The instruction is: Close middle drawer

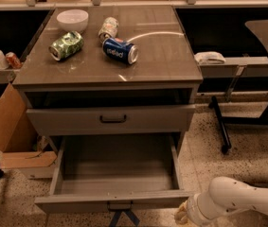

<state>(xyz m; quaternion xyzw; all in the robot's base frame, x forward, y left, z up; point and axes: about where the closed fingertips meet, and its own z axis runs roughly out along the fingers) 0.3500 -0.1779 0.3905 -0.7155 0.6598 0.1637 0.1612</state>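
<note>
The middle drawer (76,203) is pulled far out of the grey-brown cabinet. Its low flat front faces me, with a small dark bar handle (119,205) at centre and a plain, empty grey inner tray (117,167). Above it is the taller-fronted drawer (162,118) with the same handle, standing almost shut. My white arm (237,200) comes in from the lower right. My gripper (181,216) is at the bottom edge, just below the open drawer's front right corner and partly cut off.
On the cabinet top (162,56) stand a white bowl (72,19) and three lying cans: green (66,45), blue (119,50), pale (108,29). A cardboard box (10,131) stands left of the cabinet. A black chair base (228,126) is at the right.
</note>
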